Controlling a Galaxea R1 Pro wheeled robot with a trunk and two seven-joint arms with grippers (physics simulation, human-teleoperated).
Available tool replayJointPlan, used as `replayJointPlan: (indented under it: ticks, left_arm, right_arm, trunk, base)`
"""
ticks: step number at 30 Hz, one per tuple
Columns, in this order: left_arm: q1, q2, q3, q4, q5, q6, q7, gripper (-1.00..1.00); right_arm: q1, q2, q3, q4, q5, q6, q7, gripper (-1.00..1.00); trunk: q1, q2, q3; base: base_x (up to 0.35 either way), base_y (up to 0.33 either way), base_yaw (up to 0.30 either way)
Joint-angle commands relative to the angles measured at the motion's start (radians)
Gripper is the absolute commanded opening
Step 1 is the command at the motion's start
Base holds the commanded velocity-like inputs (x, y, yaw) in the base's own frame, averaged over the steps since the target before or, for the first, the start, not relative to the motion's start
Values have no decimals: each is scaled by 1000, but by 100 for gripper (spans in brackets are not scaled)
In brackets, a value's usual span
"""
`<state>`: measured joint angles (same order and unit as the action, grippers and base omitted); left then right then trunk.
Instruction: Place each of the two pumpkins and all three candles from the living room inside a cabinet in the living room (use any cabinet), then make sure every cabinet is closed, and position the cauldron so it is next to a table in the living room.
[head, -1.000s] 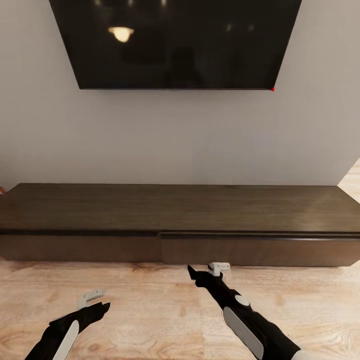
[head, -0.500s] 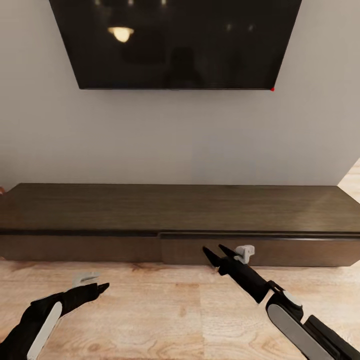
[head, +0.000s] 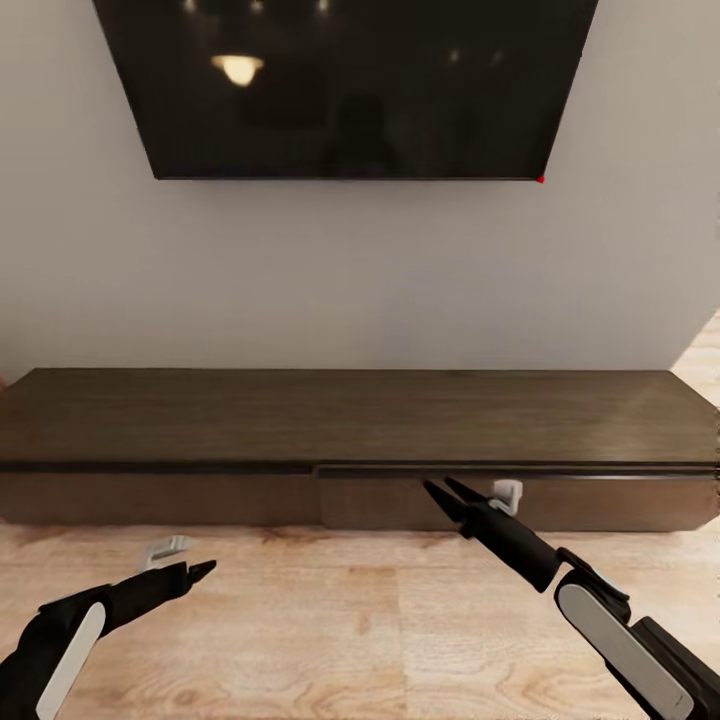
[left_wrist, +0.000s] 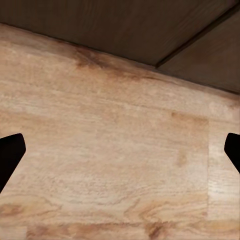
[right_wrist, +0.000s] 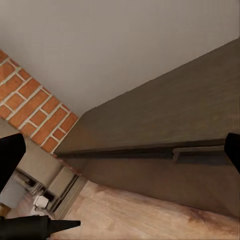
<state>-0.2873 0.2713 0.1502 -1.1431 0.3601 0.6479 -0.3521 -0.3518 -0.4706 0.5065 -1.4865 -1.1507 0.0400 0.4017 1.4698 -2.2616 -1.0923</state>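
The cabinet (head: 360, 440) runs right across the head view, long and low against the pale wall (head: 360, 280), dark wood grain on top, its two wide fronts side by side. The left front sits flush, while the right front (head: 520, 495) stands just a touch proud of it, a thin step showing at the seam between them. Above hangs a big dark television (head: 345, 85), glossy, with a ceiling lamp reflected in it. The right tool (head: 447, 490) is up at the right front, its two black fingers spread wide, tips pointing at the upper edge of that front near the seam; whether they touch the wood cannot be told. The left tool (head: 190, 560) hangs low over the wooden floor (head: 330, 620), well short of the cabinet, fingers spread wide and holding nothing, as the left wrist view confirms with one fingertip (left_wrist: 10, 152) at each side and bare floor between. In the right wrist view a brick wall (right_wrist: 30, 115) shows beyond the cabinet's far end.
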Motion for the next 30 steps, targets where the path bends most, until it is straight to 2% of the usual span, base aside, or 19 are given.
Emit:
replayJointPlan:
  ticks: [1,9,20,22,24,25,27,29,30]
  left_arm:
    - [0,-1,8,2,5,4,-2,100]
    - [0,-6,37,8,6,-10,-2,100]
    - [0,-7,71,9,7,-13,-4,100]
    - [0,-7,73,9,8,-14,-4,100]
    - [0,-8,73,10,9,-21,-4,100]
    - [0,-8,74,11,10,-23,-4,100]
    - [0,-11,72,43,12,-36,-6,100]
    - [-7,-17,70,85,30,-40,-8,100]
    - [-16,-20,70,112,53,-42,-8,100]
  right_arm:
    - [-1,-3,1,9,-12,4,18,100]
    - [-1,-6,-1,36,-19,4,43,100]
    - [-1,-6,-1,28,-21,4,70,100]
    - [-1,-9,-1,23,-22,5,142,100]
    - [-1,-19,-2,22,-22,19,277,100]
    - [-1,-21,-2,22,-22,27,316,100]
    - [-1,-37,-7,21,-21,61,485,100]
    - [-1,-44,-30,25,-21,75,554,100]
    - [-1,-46,-42,29,-21,79,572,100]
  trunk:
    - [0,0,0]
    - [0,0,7]
    - [0,0,8]
    - [0,0,8]
    - [0,0,8]
    - [0,0,8]
    - [0,0,8]
    - [0,0,8]
    - [0,0,8]
  base:
    - [0,0,-174]
    - [50,33,-193]
    - [80,52,-20]
    - [5,3,-1]
    - [2,1,0]
    - [1,1,0]
    - [0,0,0]
    - [0,0,0]
    - [0,0,0]
